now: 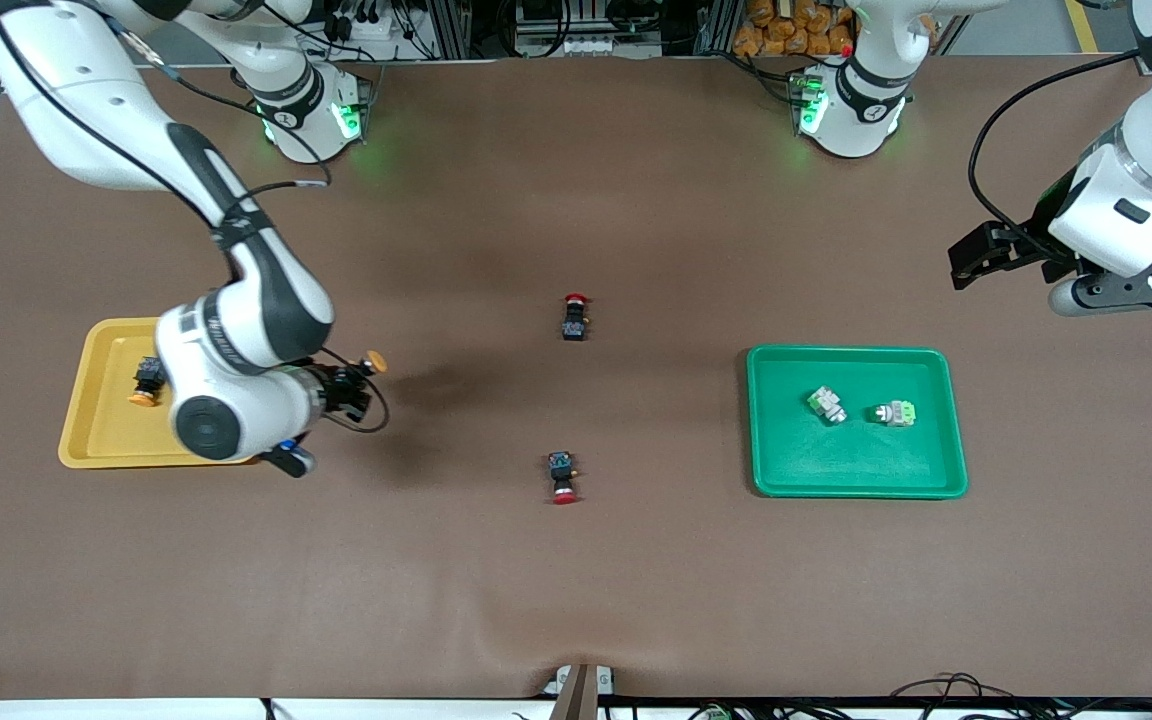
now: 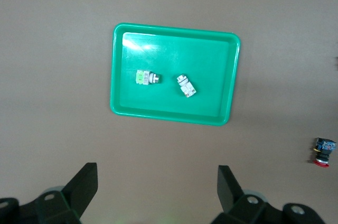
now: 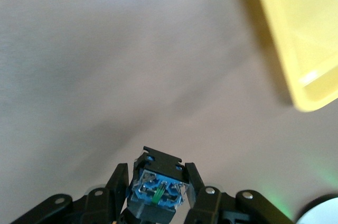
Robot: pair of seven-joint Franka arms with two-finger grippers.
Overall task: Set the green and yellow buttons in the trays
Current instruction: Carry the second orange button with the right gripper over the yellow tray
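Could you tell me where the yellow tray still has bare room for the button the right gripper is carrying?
The right gripper, shut on a yellow button, is over the table beside the yellow tray. The tray's one button lies mid-tray; the floor between it and the tray's camera-side rim is bare. The green tray already holds two green buttons. The left gripper waits, open.

Right gripper (image 1: 361, 378) fingers clamped, arm bent low; left gripper (image 2: 157, 192) waits raised, fingers spread.

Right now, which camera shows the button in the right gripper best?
The right wrist view: the yellow button sits close-up between the right gripper's fingers. The front view shows only its orange cap beside the yellow tray. The left wrist view misses it.
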